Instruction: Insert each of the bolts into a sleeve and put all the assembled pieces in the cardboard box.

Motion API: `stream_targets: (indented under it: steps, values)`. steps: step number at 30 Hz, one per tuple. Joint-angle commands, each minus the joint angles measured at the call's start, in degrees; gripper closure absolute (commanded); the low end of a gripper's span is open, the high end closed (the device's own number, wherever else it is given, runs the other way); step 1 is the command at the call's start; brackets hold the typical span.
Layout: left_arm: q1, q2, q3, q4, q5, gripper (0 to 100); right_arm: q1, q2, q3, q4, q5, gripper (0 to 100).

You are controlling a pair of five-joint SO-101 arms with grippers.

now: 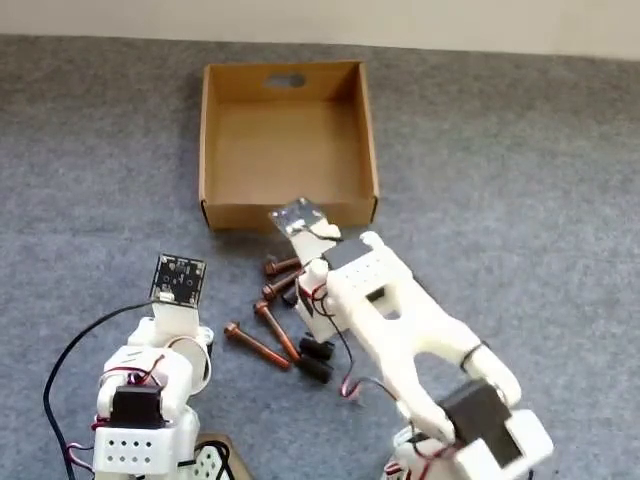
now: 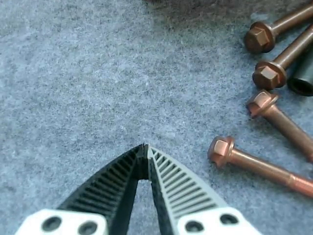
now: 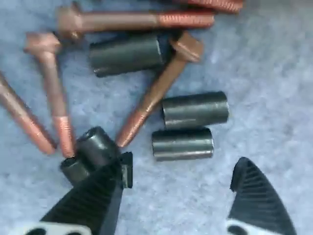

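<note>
The right gripper (image 3: 184, 169) has its jaws spread wide and grips nothing. It hangs over the pile of loose parts on the carpet (image 1: 520, 160), just outside the near wall of the cardboard box (image 1: 205, 150). Two black sleeves (image 3: 182, 144) lie side by side, almost touching, just past the gap between the jaws. Two tilted sleeves sit together just beside one fingertip (image 3: 124, 171). A fifth sleeve (image 3: 127, 53) lies further into the pile, among the copper-coloured bolts (image 3: 156, 93). One bolt runs on a slant, its threaded tip near the tilted sleeves and its head against the fifth sleeve. None of the bolts that show is inside a sleeve, and all these parts lie outside the box.

The left gripper (image 2: 145, 152) has its jaws pressed together, tip to tip, on nothing. It sits low over bare carpet beside the pile. Four bolt heads lie near it, with one sleeve mouth among them.

In the high view, the right arm (image 1: 400, 320) stretches over the pile toward the box's near wall. The left arm (image 1: 150, 385) stands well back from the box.
</note>
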Motion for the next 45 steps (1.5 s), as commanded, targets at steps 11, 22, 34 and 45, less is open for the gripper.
stream_targets:
  steps: [11, 22, 34, 45]
  values:
    - [1.01, -0.22, 0.92, 0.35, 0.26, 99, 3.47, 5.85, -2.42, -2.77, 1.32, 83.9]
    - [1.01, -0.22, 0.92, 0.35, 0.26, 99, 10.42, -9.01, -4.00, 3.65, 1.41, 99.2]
    - [1.01, -0.22, 0.92, 0.35, 0.26, 99, 10.59, -18.95, 4.62, 0.92, -8.44, 82.2]
    - [1.01, -0.22, 0.92, 0.35, 0.26, 99, 8.48, -18.95, 17.10, -22.64, -22.77, 80.5]
